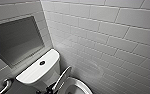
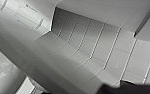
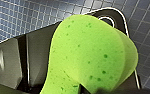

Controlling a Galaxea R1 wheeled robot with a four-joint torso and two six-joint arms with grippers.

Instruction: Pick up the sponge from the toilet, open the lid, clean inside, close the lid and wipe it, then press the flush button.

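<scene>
The bright green sponge [image 3: 91,50] looms large in the right wrist view, pinched at its lower end by my right gripper [image 3: 91,89], which is shut on it. In the head view the white lid [image 1: 62,77] stands partly raised, seen edge-on. Below it the open bowl [image 1: 77,86] shows its white rim. The small dark flush button [image 1: 42,62] sits in the middle of the tank top. A pale curved surface [image 2: 28,60] passes close in front of the left wrist camera; I cannot tell whether it is the lid. Nothing is seen in the open left gripper.
White tiled walls [image 1: 111,37] close in behind and to the right of the toilet. A recessed grey niche [image 1: 16,40] is set in the left wall, with a metal grab bar [image 1: 5,85] below it. Small square floor tiles [image 3: 21,17] lie beneath the sponge.
</scene>
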